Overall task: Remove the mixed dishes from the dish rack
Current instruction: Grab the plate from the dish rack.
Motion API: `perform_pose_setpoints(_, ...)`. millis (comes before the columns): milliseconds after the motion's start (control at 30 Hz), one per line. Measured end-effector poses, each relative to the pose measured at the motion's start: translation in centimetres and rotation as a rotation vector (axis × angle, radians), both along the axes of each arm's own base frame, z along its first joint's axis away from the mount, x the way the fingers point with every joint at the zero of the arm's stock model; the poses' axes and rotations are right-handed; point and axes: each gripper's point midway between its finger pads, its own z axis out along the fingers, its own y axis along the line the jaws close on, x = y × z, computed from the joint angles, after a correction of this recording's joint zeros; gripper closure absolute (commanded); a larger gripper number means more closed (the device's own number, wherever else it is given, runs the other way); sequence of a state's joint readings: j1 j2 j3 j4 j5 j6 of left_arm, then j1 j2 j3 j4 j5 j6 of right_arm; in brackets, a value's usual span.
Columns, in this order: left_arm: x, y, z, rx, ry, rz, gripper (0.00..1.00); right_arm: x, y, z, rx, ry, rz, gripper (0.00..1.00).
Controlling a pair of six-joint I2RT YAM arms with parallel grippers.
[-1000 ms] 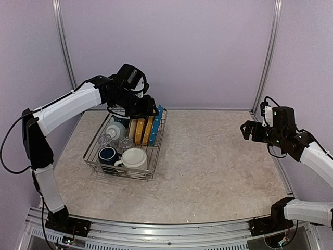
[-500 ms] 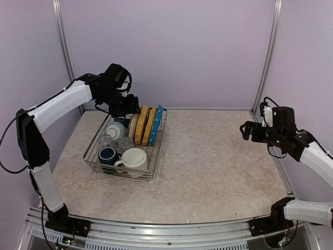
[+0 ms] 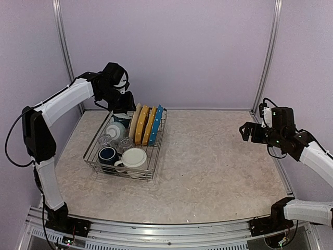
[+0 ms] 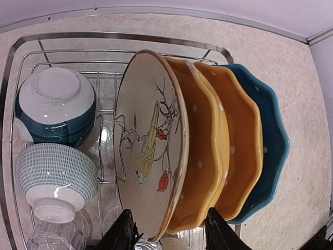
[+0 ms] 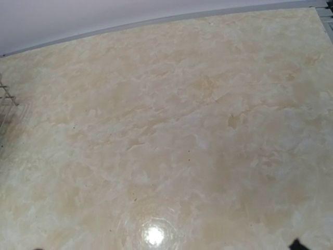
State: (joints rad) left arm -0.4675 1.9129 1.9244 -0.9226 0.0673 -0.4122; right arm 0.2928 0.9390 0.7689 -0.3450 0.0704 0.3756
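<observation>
1. Left fingers (image 4: pixel 126 235) stand partly apart and hold nothing. They hang above the 12 o'clock edge of the dish rack (image 3: pixel 125 173), and the lower rims of the plates show between them in the wrist view.
2. Right fingers (image 3: pixel 246 130) are spread wide and empty, high over the desk (image 3: pixel 218 172) at its 3 o'clock side, well apart from the rack.
3. The rack stands at 9 o'clock on the desk.
4. At its 1 o'clock corner four plates stand on edge, close together: a cream bird plate (image 4: pixel 148 151), two yellow-orange plates (image 4: pixel 208 156), and a blue dotted plate (image 4: pixel 270 151).
5. At 11 o'clock a dark blue bowl (image 4: pixel 54 107) and a grid-pattern bowl (image 4: pixel 54 179) lie upside down.
6. A navy mug (image 3: pixel 107 154) sits at 7 o'clock and a cream mug (image 3: pixel 135 157) at 5 o'clock.
</observation>
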Motion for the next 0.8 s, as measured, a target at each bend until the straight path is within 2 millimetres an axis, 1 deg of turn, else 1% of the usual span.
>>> perform_pose_setpoints(200, 1.5, -0.1, -1.8, 0.002, 0.032, -0.024, 0.62, 0.0, 0.0, 0.4, 0.001, -0.003, 0.000, 0.00)
perform_pose_setpoints(300, 2.0, -0.4, -2.4, -0.005, 0.045, -0.044, 0.68, 0.1, 0.0, 0.7, 0.005, -0.008, -0.001, 0.00)
perform_pose_setpoints(467, 2.6, -1.2, -2.6, -0.025, 0.048, -0.081, 0.71, 0.2, 0.1, 0.6, 0.008, -0.003, -0.003, 0.00)
perform_pose_setpoints(600, 3.2, -1.8, -2.7, -0.033, 0.047, -0.098, 0.76, 0.2, 0.1, 0.5, 0.009, 0.001, -0.003, 0.00)
perform_pose_setpoints(700, 3.6, -2.2, -3.0, -0.040, 0.053, -0.108, 0.85, 0.2, 0.1, 0.5, 0.011, 0.001, -0.002, 0.00)
perform_pose_setpoints(800, 3.6, -2.4, -3.7, -0.039, 0.071, -0.114, 0.91, 0.2, 0.1, 0.5, 0.011, 0.001, -0.002, 0.00)
